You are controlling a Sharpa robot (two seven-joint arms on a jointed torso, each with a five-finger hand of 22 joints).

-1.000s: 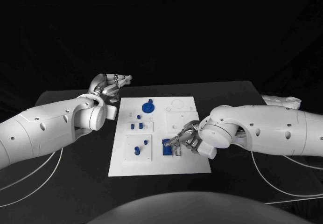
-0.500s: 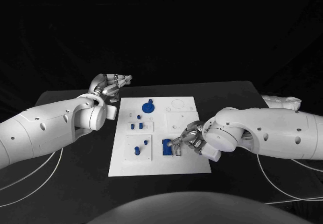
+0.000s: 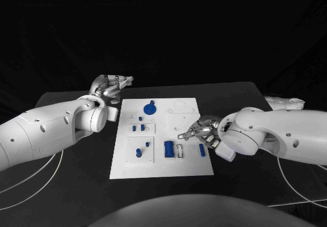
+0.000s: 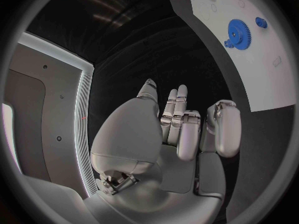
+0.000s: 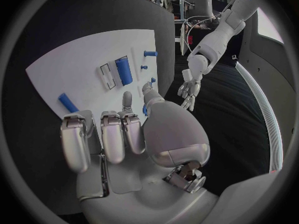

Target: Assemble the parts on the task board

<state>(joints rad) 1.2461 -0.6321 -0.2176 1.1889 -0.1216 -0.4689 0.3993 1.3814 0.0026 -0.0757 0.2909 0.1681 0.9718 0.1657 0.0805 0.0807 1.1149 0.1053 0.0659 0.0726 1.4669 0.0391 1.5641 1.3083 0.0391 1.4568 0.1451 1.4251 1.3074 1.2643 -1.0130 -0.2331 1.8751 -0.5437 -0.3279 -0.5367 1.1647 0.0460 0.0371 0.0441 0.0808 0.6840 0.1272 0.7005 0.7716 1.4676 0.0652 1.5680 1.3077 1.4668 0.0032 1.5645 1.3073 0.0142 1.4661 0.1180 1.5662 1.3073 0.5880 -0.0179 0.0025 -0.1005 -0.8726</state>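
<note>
Left hand [image 3: 111, 86] off the board's far left corner over the bench [image 3: 75, 179], fingers loosely curled, holding nothing. Task board [image 3: 161, 168] mid-bench: blue gear [image 3: 149, 109] seated far end, small blue parts [image 3: 139, 127] mid-left, blue cylinder [image 3: 168, 148] in near slot, loose blue peg [image 3: 202, 149] right edge. Right hand [image 3: 203, 132] above peg, fingers curled, empty. Judged partly done; peg probably still to place.

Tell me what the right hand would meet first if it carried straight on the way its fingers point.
Probably the task board: the right hand hangs over it, fingers aimed toward the empty slot beside the long blue part. Height unclear.
</note>
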